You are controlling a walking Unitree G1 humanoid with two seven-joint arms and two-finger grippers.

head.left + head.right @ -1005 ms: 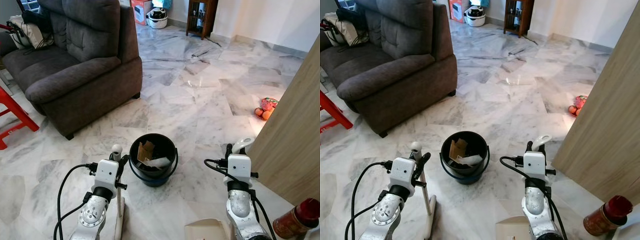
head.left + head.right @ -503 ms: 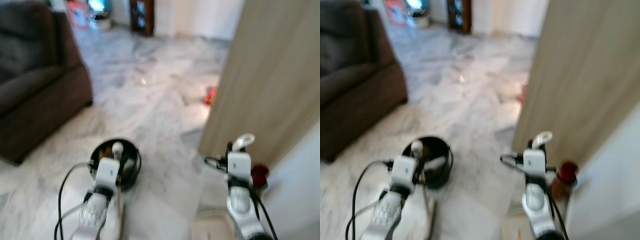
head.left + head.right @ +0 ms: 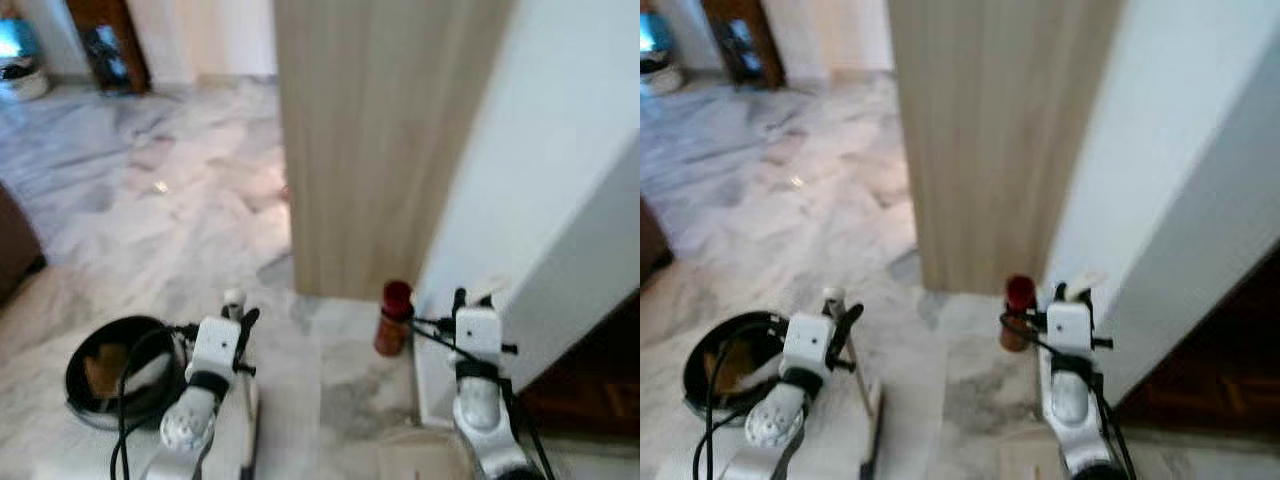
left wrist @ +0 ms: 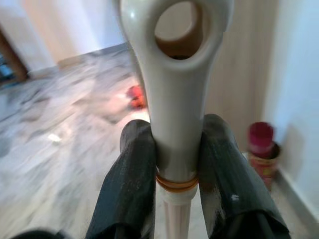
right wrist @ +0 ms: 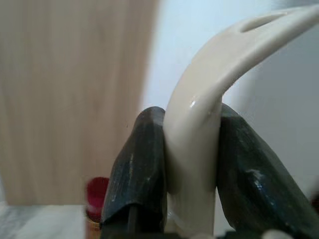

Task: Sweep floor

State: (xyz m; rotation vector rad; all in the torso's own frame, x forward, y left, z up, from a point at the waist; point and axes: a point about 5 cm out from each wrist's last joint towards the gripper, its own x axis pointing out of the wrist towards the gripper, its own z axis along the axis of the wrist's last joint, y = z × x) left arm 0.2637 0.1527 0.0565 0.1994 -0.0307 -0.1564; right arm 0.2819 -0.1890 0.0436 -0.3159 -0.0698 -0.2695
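Left eye view: beside the wooden panel (image 3: 375,140) and black bucket (image 3: 115,370), the left gripper (image 4: 174,149) clamps the broom handle (image 4: 174,109) and the right gripper (image 5: 192,164) the dustpan handle (image 5: 199,129), so swinging either could topple the red-capped bottle (image 3: 395,318).

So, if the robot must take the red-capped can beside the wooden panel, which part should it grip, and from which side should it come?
Probably the round body of the red-capped can, below the cap, with the fingers on opposite sides. It stands upright on the marble floor; the wooden panel and white wall are close behind it, so come from the open floor side in front. Both grippers are already full.
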